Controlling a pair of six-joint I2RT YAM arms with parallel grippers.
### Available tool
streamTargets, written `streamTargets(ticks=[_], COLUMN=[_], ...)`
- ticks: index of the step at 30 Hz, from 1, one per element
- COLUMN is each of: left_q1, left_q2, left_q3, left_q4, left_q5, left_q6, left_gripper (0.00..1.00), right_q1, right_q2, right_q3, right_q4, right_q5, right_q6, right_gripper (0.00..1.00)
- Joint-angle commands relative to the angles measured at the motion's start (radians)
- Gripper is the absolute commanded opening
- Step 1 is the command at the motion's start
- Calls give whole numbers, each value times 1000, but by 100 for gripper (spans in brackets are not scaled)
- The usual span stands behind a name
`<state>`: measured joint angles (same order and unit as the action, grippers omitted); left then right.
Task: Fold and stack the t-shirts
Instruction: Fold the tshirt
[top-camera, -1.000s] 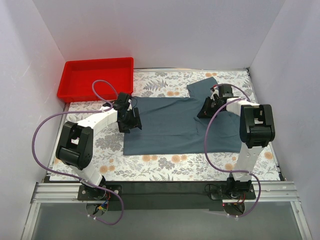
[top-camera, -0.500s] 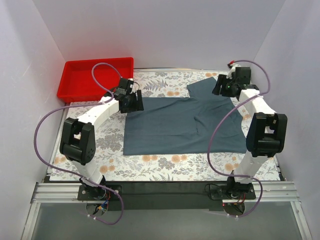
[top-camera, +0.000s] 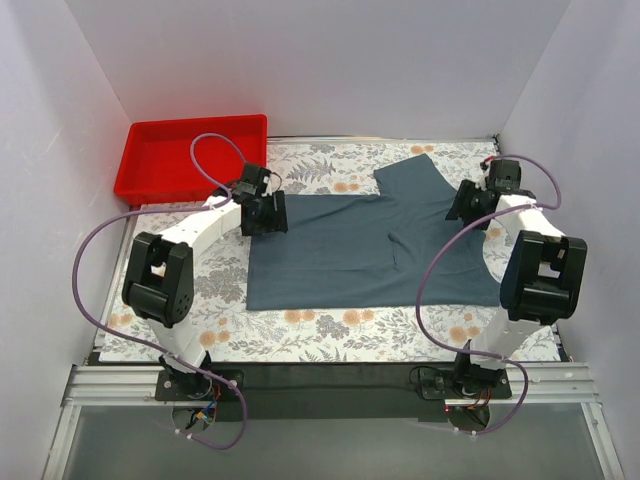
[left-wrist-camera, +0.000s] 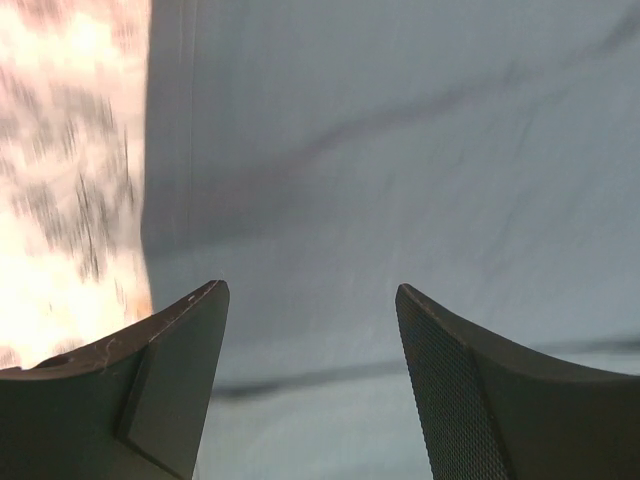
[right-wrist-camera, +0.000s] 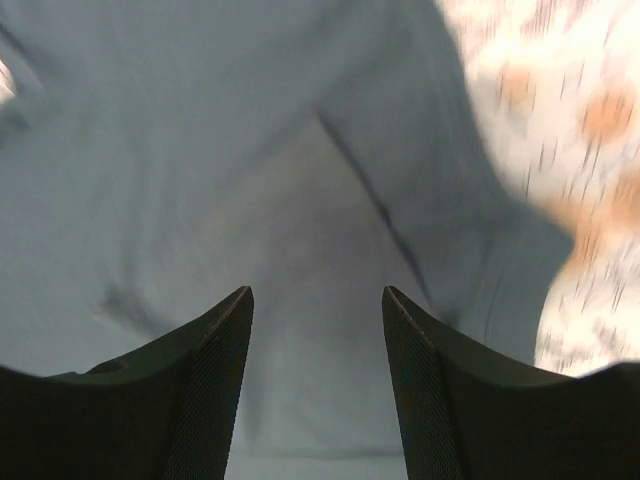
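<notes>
R end effector swung to t-shirt rt edge.

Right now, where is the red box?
In the top view, the red box sits in the far-left corner, just beyond the left end effector and to the left of the blue-grey t-shirt.

We record: t-shirt plain slate blue-grey. Table cover white, orange-grey floral pattern. Tray red. Left arm, right arm white, black joints. Cables purple.
</notes>
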<state>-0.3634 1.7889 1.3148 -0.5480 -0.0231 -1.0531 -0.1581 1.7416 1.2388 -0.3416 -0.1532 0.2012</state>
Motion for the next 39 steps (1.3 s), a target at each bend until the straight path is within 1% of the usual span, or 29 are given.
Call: streamTargets(ticks=[1,2,6,9,13,18,22,23,25,26,28,29,31,34,39], left_q1=[-28,-37,-89,-115,-143,-155,-164,-167,-174,-172,-172,-172,-158,-114,-66], left_q2=[-137,-150,-207,-229,-226,-204,-201,-204,-206,-206,-209,-213,-224,-246,-224], left_q3=[-72,-112,-192,-239,-261,-270,-229,-229,-235,-239,-259,-264,-282,-316,-313], left_q4=[-84,-96,-139,-139,-139,-106,-90,-81,-61,-59,-52,-52,-46,-14,-6], left_q5=[25,58,78,91,91,78,75,71,57,48,-9,-30,-63,-54,-58], left_q6=[-30,-42,-73,-96,-104,-119,-101,-75,-55,-36,-28,-33,-45,-65,-22], left_gripper=[63,64,64,64,63,62,62,62,62,62,62,60,58,57,58], right_q1=[0,2,15,43,61,91,147,193,236,279,321,360,399,456,506], right_q2=[-131,-145,-223,-280,-347,-375,-375,-364,-335,-321,-269,-248,-190,-110,-14], right_q3=[-99,-123,-214,-286,-361,-420,-382,-369,-326,-309,-270,-231,-188,-122,-41], right_q4=[-103,-117,-171,-200,-215,-215,-183,-172,-159,-149,-148,-148,-148,-139,-139], right_q5=[43,41,18,35,44,38,-51,-71,-115,-138,-184,-204,-235,-279,-336], right_q6=[43,41,24,20,26,9,-55,-75,-145,-169,-227,-246,-270,-313,-361], right_gripper=[52,52,52,53,53,53,51,51,50,50,49,49,49,48,46])
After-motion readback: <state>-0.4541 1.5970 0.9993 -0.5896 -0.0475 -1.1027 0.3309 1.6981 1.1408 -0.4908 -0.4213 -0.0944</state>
